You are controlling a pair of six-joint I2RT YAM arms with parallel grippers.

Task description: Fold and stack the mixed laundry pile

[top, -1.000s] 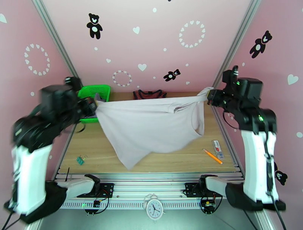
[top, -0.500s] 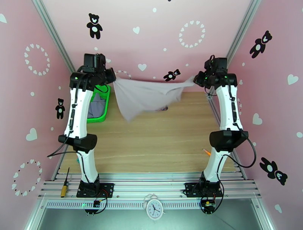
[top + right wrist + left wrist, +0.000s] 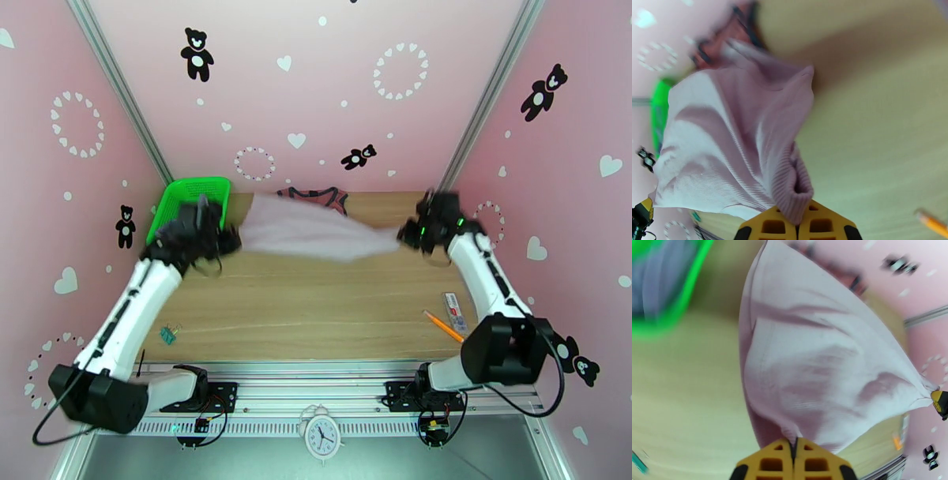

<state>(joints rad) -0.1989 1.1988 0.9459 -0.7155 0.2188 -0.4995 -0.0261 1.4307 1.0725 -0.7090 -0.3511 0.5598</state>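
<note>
Pinching opposite ends of the mauve piece (image 3: 316, 230), left gripper (image 3: 227, 239) and right gripper (image 3: 405, 234) are both clamped shut; swinging fast could yank it loose.

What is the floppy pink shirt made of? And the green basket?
Shirt: soft knit cloth, maybe cotton; matte, with fine ribs and droopy folds. Basket: looks like hard plastic; bright green, with a grid of little holes.
</note>
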